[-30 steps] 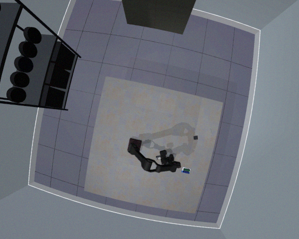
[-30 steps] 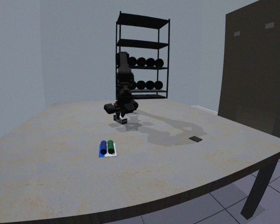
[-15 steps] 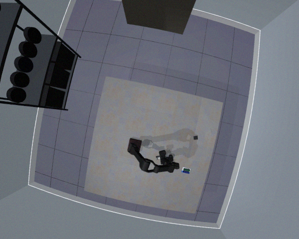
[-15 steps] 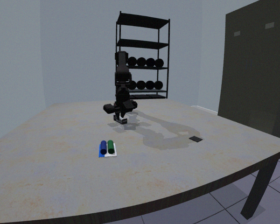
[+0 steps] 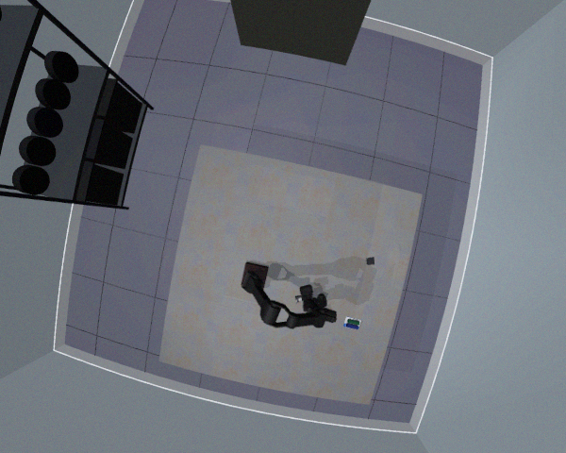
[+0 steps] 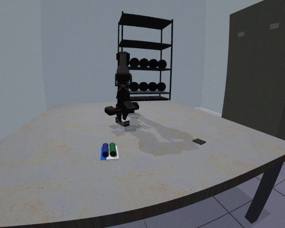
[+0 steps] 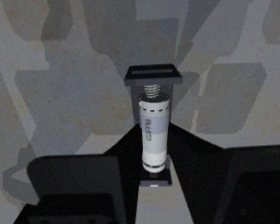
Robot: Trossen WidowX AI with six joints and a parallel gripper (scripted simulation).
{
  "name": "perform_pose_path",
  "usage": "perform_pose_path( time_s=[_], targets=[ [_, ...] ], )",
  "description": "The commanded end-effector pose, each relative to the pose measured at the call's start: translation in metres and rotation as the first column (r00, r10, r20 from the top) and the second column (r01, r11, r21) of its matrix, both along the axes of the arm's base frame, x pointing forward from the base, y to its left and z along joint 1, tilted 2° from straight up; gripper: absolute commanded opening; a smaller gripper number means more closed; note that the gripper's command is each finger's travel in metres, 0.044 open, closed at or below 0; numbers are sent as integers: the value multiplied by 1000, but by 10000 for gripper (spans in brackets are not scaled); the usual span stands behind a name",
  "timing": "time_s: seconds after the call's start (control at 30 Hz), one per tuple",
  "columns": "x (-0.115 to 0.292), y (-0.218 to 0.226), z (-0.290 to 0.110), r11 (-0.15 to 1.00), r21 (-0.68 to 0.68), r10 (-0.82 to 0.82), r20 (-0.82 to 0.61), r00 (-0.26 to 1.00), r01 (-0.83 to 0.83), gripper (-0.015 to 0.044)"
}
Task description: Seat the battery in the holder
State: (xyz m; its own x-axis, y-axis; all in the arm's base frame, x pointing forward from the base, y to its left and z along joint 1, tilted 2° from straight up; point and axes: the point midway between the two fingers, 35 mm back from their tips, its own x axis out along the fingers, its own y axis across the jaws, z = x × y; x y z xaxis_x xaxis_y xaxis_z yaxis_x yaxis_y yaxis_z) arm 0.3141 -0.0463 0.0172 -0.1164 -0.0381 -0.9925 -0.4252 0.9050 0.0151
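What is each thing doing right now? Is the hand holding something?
Hand: shut on the battery.
Battery: held, lined up along the holder, far end by the spring.
Holder: on the table, spring showing.
Spring: at the holder's far end; whether the battery touches it, I cannot tell.
Blue roll and green roll: lying side by side on a pad, untouched.

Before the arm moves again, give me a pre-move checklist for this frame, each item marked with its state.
1. Grip: gripper shut on the battery: ok.
2. Battery in line with the holder: ok, wrist view.
3. Far end meets the spring: ok.
4. Near end under the lip: cannot tell.
5. Battery lying flat: cannot tell.
6. Blue and green cylinders stand apart from the arm: ok.
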Motion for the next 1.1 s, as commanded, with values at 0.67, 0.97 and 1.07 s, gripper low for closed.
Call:
perform_pose_path(
  time_s=[0.67, 0.97, 1.07],
  targets=[
    [-1, 1, 0, 1000, 23, 15, 55, 998, -16, 67],
    [-9, -3, -2, 1000, 18, 15, 49, 999, -16, 67],
    [-11, -4, -2, 1000, 18, 15, 49, 999, -16, 67]
  ],
)
